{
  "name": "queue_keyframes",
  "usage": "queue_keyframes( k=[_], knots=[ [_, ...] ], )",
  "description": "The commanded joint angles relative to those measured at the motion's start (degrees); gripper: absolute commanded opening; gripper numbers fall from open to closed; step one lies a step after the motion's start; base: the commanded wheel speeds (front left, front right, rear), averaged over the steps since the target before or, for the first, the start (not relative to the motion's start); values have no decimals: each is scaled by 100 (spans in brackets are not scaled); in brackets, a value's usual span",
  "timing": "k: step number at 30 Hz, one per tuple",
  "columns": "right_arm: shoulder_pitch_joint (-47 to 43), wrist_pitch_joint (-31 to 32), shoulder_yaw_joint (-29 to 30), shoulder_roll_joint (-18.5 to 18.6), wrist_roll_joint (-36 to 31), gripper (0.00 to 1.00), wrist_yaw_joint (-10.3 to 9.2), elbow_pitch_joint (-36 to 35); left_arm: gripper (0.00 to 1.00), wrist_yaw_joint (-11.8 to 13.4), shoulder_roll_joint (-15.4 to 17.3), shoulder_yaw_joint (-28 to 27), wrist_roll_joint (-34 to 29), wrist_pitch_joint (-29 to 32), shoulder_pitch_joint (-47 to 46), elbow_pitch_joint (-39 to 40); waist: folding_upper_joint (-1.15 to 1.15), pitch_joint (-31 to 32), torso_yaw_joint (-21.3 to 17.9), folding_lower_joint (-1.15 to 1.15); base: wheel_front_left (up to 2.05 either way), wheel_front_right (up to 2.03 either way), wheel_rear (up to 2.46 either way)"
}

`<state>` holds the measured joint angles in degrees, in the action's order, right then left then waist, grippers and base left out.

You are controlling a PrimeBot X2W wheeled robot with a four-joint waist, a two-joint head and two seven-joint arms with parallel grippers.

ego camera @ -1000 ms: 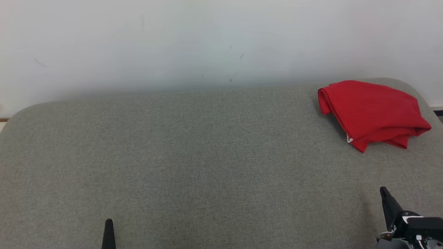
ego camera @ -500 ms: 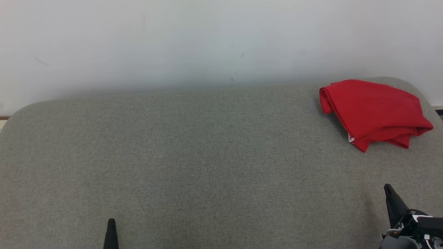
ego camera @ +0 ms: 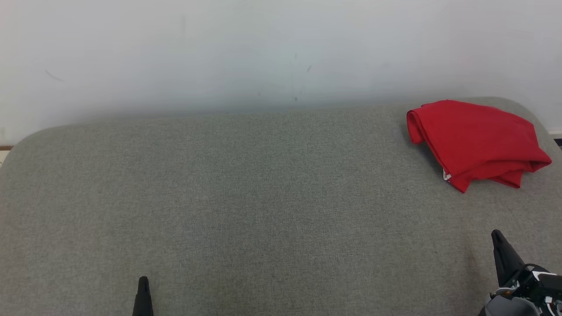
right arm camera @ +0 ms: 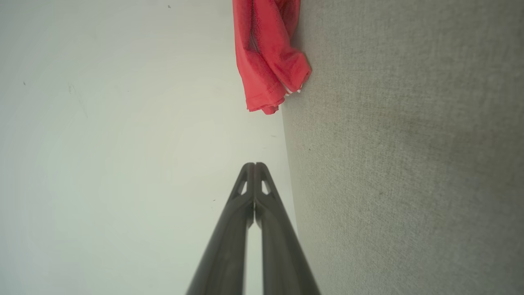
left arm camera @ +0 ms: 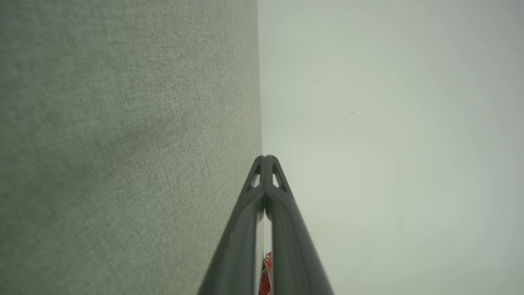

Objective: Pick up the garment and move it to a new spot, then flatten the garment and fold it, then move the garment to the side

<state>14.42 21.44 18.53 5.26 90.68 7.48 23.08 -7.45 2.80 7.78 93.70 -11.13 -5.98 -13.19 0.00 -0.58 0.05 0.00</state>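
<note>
The grey table [ego camera: 246, 197] holds the folded garment [ego camera: 476, 142] far right; the right gripper [ego camera: 497, 239], pressed together like the left gripper [ego camera: 142, 285], has edged rightward and away, suggesting the task is finished.

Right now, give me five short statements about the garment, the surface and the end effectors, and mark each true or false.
1. The red garment lies bunched at the far right of the grey fabric surface. True.
2. The right end effector is gripping the garment. False: it is shut on nothing, apart from the garment.
3. The left end effector has its fingers closed together. True.
4. The garment is spread flat in the middle of the surface. False: it is folded over and rumpled, near the right corner.
5. A pale wall stands behind the surface. True.
</note>
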Motion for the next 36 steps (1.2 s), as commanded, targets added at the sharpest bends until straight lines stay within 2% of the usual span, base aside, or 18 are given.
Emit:
queue_keyframes(
  k=[1,36],
  knots=[
    [7,20,7,-10,31,0,2,8,0,-14,15,-3,24,32,-40,-24,0,0,0,0,0,0,0],
    [17,59,58,-43,-36,0,2,8,0,-14,15,-3,26,31,-39,-22,0,0,0,0,0,0,0]
  ],
)
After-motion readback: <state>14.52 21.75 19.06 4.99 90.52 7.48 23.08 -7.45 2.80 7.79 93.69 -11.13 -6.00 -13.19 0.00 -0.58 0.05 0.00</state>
